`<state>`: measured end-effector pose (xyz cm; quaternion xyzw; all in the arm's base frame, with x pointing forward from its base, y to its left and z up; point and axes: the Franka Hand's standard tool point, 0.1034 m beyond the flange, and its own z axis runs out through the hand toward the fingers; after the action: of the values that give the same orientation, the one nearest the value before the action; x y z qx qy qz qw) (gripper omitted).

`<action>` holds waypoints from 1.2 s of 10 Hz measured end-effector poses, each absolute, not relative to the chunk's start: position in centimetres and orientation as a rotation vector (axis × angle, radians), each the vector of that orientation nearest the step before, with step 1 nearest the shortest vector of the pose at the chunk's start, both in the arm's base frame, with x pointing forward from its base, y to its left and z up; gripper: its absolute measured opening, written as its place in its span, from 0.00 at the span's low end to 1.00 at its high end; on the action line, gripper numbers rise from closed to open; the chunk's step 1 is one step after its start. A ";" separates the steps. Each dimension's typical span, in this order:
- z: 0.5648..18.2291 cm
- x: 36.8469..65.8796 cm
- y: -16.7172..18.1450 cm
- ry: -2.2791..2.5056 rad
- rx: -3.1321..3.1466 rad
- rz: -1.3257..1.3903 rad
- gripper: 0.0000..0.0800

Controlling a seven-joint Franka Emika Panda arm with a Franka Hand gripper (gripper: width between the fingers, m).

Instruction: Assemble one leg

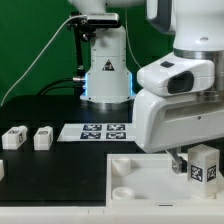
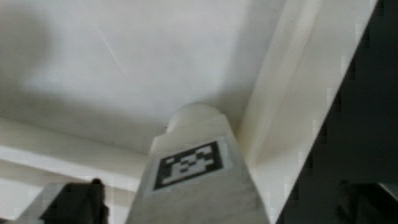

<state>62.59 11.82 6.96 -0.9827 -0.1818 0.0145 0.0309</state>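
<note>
Exterior view showed my pincer [image 1: 190,160] open around the leg [image 1: 204,166], upright in the white panel's corner on that view's right. Any tilt risked missing the socket and jamming the leg.

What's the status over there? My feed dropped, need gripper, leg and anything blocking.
Gripper open around the leg, tag facing camera. Leg standing in the panel's corner, exterior view's right. Two spare legs sit apart, left. Nothing blocking.

Open black table [image 1: 60,170] lies beyond two loose legs [image 1: 30,137] (marker board [image 1: 103,131] beside).
</note>
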 end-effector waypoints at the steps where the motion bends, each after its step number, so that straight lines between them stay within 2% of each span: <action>1: 6.8 62.6 11.7 -0.726 -2.991 0.042 0.81; 3: 6.7 62.5 11.7 -0.659 -3.006 0.045 0.81; 4: 6.7 62.5 11.7 -0.659 -3.006 0.046 0.66; 5: 6.7 62.5 11.7 -0.658 -3.006 0.046 0.66; 6: 6.7 62.5 11.7 -0.658 -3.006 0.046 0.49; 7: 6.7 62.5 11.6 -0.646 -3.009 0.047 0.36; 10: 6.7 62.5 11.6 -0.589 -3.021 0.048 0.37; 12: 6.6 62.7 11.8 0.025 -3.062 0.029 0.37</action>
<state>62.68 11.79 6.63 -0.9991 0.0082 0.0095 0.0398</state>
